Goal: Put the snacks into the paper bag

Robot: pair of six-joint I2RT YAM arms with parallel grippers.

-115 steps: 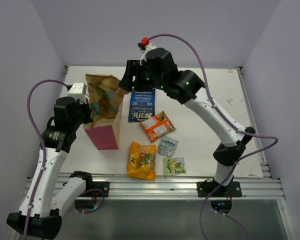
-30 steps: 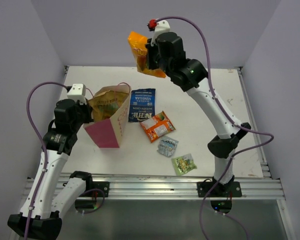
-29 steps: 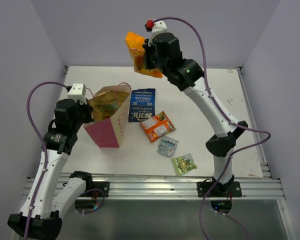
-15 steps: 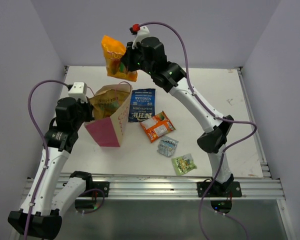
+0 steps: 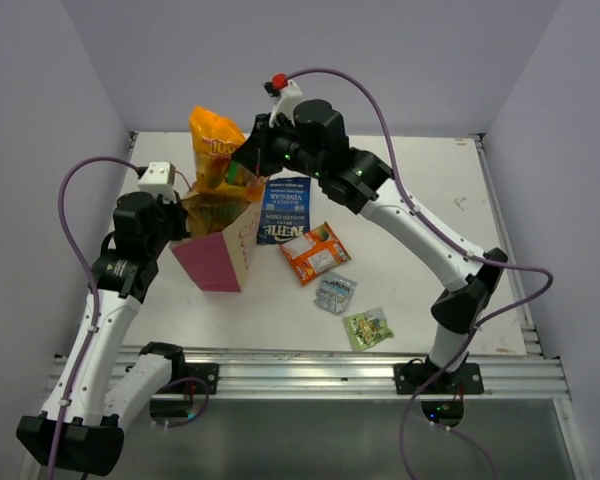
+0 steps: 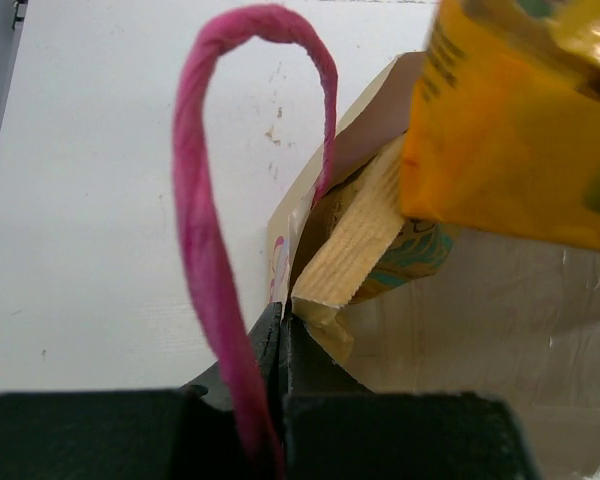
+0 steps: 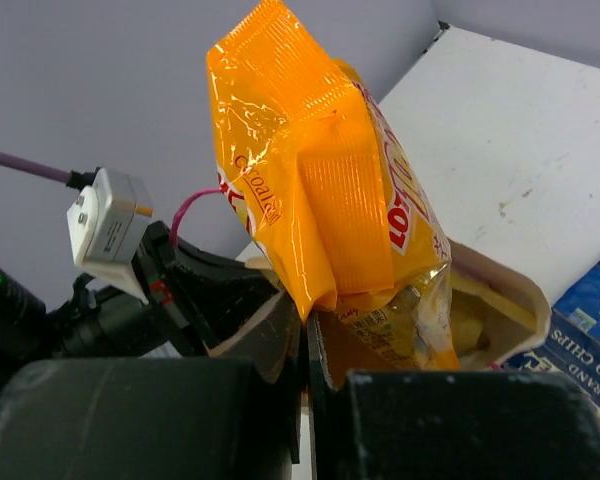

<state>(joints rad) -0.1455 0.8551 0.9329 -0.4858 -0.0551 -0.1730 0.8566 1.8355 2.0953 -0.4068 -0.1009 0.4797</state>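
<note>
Left pincer [image 6: 280,322]: your near jaws are clamped on the paper bag [image 5: 215,262] rim.
Paper bag: upright, mouth open beyond that pincer.
Orange-yellow bag [image 7: 320,200]: long axis upright, crimped end up, lower end at the mouth.
Right pincer [image 7: 305,330]: clamped on its right edge.

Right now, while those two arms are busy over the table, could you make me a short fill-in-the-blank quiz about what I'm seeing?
1. The right gripper is shut on a snack bag coloured ____.
2. The left gripper pinches the rim of the paper bag, whose near side is coloured ____.
3. Counting the dark blue chip bag, ____ packets lie flat on the table.

Missing words: orange-yellow; pink; four.
</note>
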